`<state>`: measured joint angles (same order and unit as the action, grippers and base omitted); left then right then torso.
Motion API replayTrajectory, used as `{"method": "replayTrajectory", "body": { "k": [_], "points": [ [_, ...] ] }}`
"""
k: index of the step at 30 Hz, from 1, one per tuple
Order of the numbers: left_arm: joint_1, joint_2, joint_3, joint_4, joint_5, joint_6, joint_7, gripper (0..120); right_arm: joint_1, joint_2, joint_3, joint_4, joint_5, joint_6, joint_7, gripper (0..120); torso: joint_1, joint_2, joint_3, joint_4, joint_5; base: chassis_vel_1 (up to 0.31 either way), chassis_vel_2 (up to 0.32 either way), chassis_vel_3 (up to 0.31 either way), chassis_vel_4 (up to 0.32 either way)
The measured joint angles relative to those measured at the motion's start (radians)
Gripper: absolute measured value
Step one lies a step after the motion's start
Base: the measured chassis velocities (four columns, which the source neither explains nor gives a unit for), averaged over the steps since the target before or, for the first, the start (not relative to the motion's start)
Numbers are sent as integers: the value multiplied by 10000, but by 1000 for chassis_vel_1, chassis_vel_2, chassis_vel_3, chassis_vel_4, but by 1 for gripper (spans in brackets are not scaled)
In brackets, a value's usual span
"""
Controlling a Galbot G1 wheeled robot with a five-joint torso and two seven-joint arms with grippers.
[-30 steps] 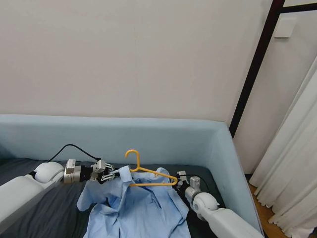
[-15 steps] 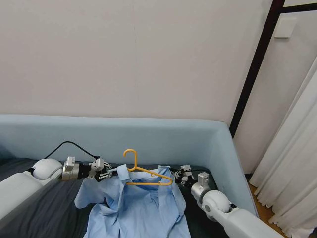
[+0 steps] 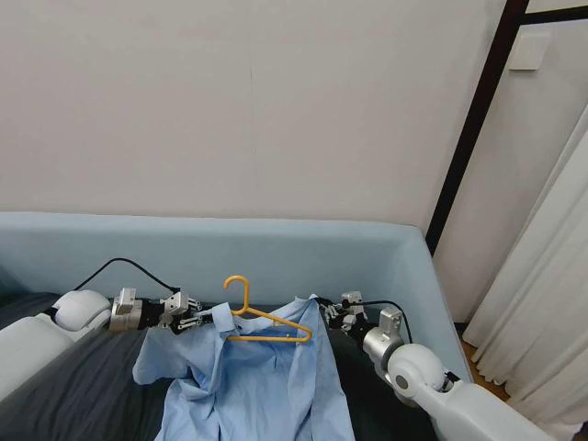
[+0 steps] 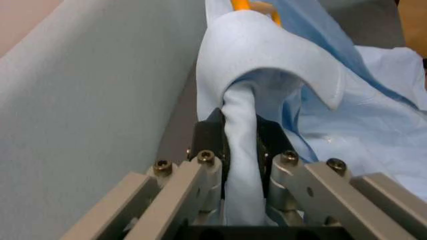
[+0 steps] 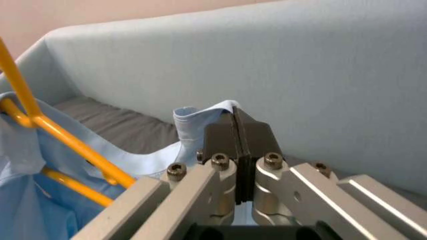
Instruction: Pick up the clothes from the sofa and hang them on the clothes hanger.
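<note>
A light blue shirt [image 3: 253, 386] hangs spread between my two grippers above the dark sofa seat [image 3: 73, 390]. An orange hanger [image 3: 257, 317] sits inside its collar, hook up. My left gripper [image 3: 204, 318] is shut on the shirt's collar [image 4: 241, 150] at the left. My right gripper [image 3: 327, 312] is shut on the shirt's other shoulder edge [image 5: 200, 117], with the hanger's arm [image 5: 73, 145] close beside it.
The pale blue sofa back [image 3: 276, 253] runs behind the shirt, and its side arm [image 3: 427, 312] stands at the right. A black door frame [image 3: 469, 129] and white curtains [image 3: 551, 303] lie beyond the sofa's right end.
My right gripper has lifted its side of the shirt and carried it toward the sofa back. The hanger has shifted slightly left and the shirt hangs more stretched between my grippers.
</note>
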<state>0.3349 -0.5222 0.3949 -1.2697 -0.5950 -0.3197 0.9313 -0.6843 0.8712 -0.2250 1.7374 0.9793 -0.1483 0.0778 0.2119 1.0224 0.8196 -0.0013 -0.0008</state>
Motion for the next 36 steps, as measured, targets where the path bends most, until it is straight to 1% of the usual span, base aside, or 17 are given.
{"method": "replayTrajectory", "body": {
  "k": [2,5,11,14,17,20,22,24,26,27,30,31,34,36],
  "points": [
    [3,3,-32,-9,54,28,-9,7,-4,-69,14,67,-10,-2,0,0,1,0,0,0,-1,0,0,0,0],
    [15,38,-181,-106,475,176,-121,7,-42,-236,82,225,-78,-5,-10,0,0,0,0,-1,-1,0,0,0,0],
    [28,123,-325,-173,838,339,-255,7,-82,-262,227,324,-142,-8,-23,0,0,0,0,0,0,0,0,0,0],
    [-54,273,-372,-192,926,339,-303,7,-93,-296,301,337,-290,-4,-69,0,1,0,0,0,-2,0,0,0,0],
    [-180,423,-458,-228,1021,337,-324,7,-97,-385,272,245,-1250,327,-343,0,0,0,-1,0,0,0,0,0,0],
    [-189,472,-490,-275,1072,337,-379,7,-97,-403,166,226,-1676,497,-434,0,1,0,0,0,2,0,0,0,0],
    [-152,484,-499,-319,1073,337,-416,7,-101,-398,141,290,-1677,500,-426,0,1,0,0,-2,1,0,0,0,0],
    [76,489,-500,-473,1072,377,-521,7,-116,-345,123,642,-1386,393,-285,0,1,-1,0,-2,1,0,0,0,0],
    [306,441,-500,-627,1067,468,-697,7,-116,-343,122,1107,-997,198,-116,0,0,-1,0,4,-2,0,0,0,0],
    [306,441,-500,-627,1067,468,-697,7,-116,-343,122,1107,-997,198,-116,0,0,-1,0,4,-2,0,0,0,0],
    [458,209,-426,-707,1032,608,-1051,7,-84,-516,122,1937,-374,-145,232,0,0,0,0,2,-2,0,0,0,0],
    [458,209,-426,-707,1032,608,-1051,7,-84,-516,122,1937,-374,-145,232,0,0,0,0,2,-2,0,0,0,0],
    [407,-74,-270,-731,965,728,-1515,7,26,-702,185,2558,85,-524,663,0,0,0,0,-2,-1,0,0,0,0],
    [299,-289,-124,-780,835,829,-2003,7,91,-856,353,3060,495,-813,996,0,0,0,0,-2,1,0,0,0,0]
  ]
}}
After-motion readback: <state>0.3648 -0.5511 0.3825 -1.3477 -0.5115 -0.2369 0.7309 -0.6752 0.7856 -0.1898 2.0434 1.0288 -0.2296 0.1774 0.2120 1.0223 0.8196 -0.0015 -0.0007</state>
